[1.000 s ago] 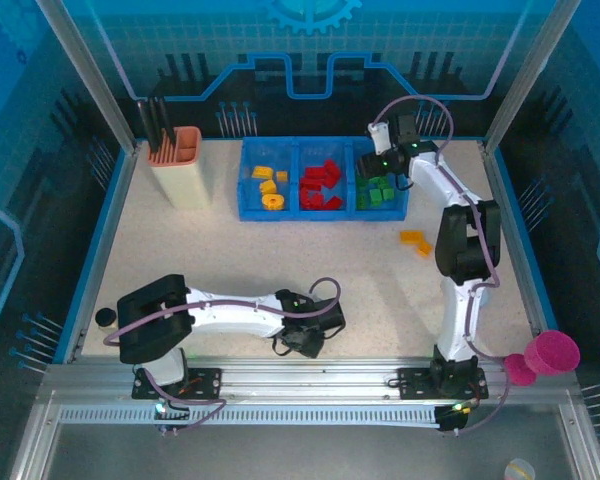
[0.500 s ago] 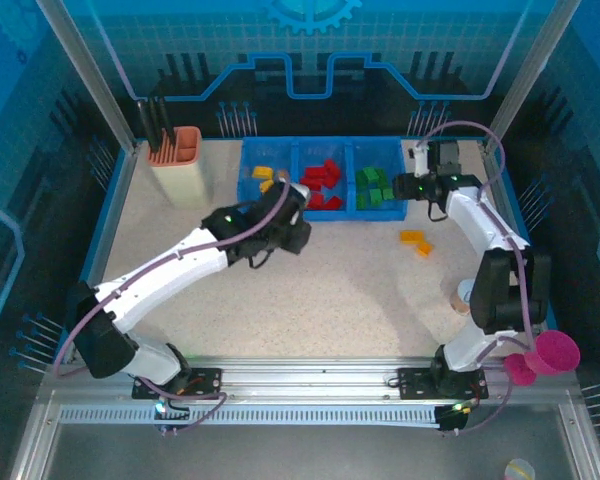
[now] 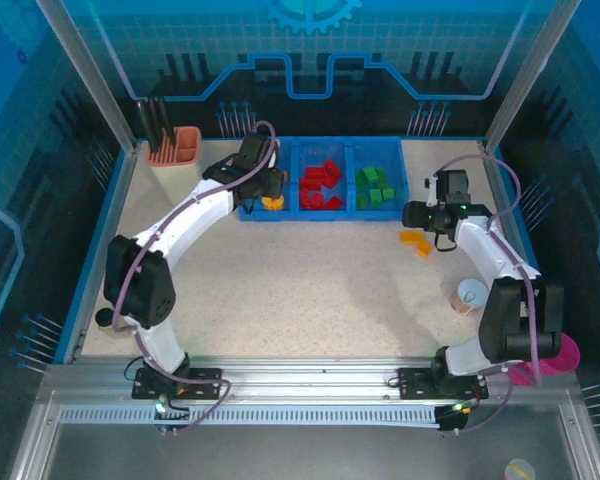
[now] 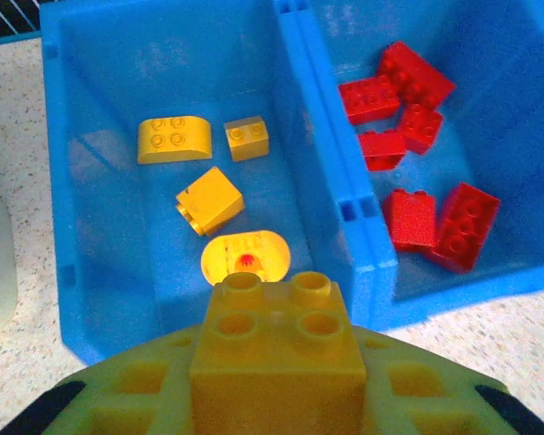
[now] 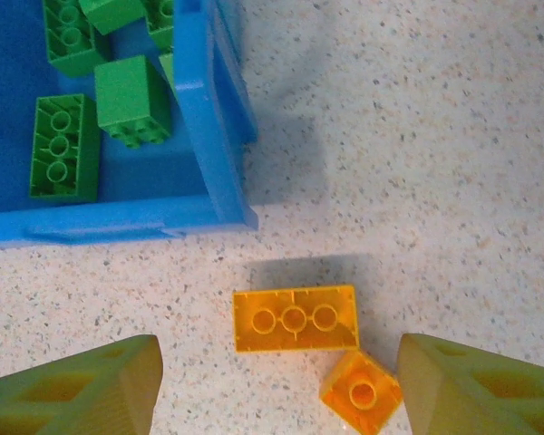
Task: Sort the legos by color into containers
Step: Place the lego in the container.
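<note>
Left gripper point(image 3: 268, 188) reached the tray point(image 4: 295, 136) clamping four-stud yellow brick point(image 4: 276, 335); right gripper point(image 5: 276, 362) spread wide.

Two arms point(image 3: 195, 215), three compartments point(image 4: 109, 82), two loose orange bricks point(image 5: 295, 319)

The top external camera looks down from above and behind the arm bases over the whole table point(image 3: 310, 290), with the blue tray point(image 3: 325, 214) at the far side. The left wrist camera hangs close above the tray's left two compartments. The right wrist camera hangs close above its near right corner.
</note>
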Available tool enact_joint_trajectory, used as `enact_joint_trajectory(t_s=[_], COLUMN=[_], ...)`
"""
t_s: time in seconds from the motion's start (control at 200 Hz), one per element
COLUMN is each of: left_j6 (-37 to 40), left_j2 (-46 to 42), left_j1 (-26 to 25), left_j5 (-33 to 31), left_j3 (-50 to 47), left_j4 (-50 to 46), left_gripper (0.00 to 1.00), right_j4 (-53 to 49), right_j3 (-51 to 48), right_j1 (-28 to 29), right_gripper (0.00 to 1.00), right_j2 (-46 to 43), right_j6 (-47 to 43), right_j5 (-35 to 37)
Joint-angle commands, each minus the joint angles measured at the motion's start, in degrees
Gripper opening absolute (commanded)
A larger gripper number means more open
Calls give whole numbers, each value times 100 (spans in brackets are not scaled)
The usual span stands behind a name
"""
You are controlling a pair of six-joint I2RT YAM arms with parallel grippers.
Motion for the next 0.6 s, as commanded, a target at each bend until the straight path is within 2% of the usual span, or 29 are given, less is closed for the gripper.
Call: enact_joint_trajectory(t_s=[0.0,0.225,0.485,0.595], left_j6=[131,140,140,140], left_j2=[397,1373,1953,1892], left_j1=[119,276,320,312], left_j5=[171,297,326,297], left_j3=[350,964,1474,1424], left_j4=[309,337,225,275], left_gripper=[26,28,31,44], right_j4=[-267,-479,-397,-259], right_j3=[-238,-513,-952,-1070], right_j1=[-138,-246,-640,-766], right_gripper=[70,70,70,69], right_j2=[-184,-384,-388,-245], right_j6=[226,245,252,296], right_j5=[143,109,-281,-527])
